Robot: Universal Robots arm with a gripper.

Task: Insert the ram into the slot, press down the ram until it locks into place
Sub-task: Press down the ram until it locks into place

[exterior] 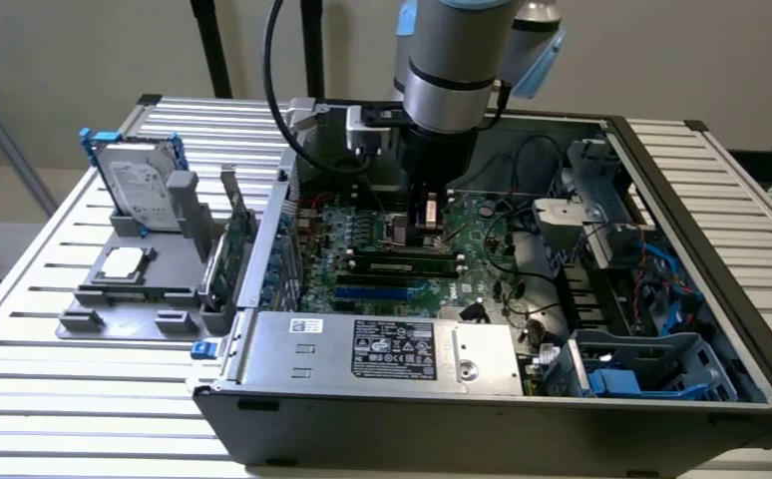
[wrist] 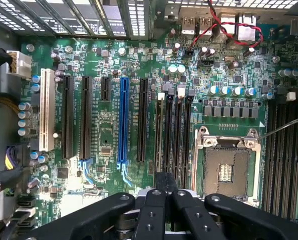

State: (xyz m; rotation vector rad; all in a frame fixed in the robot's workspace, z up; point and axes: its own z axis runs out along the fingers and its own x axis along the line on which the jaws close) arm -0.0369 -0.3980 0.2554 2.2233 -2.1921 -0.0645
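I see the ram lying seated along the slot on the motherboard inside the open computer case, my gripper hovering just above with its black fingers drawn together on nothing.

The arm is a thick silver-grey cylinder with a pale blue cap at its joint, and a black cable loops beside it. The gripper is matte black, with jointed links dotted by small round screws.
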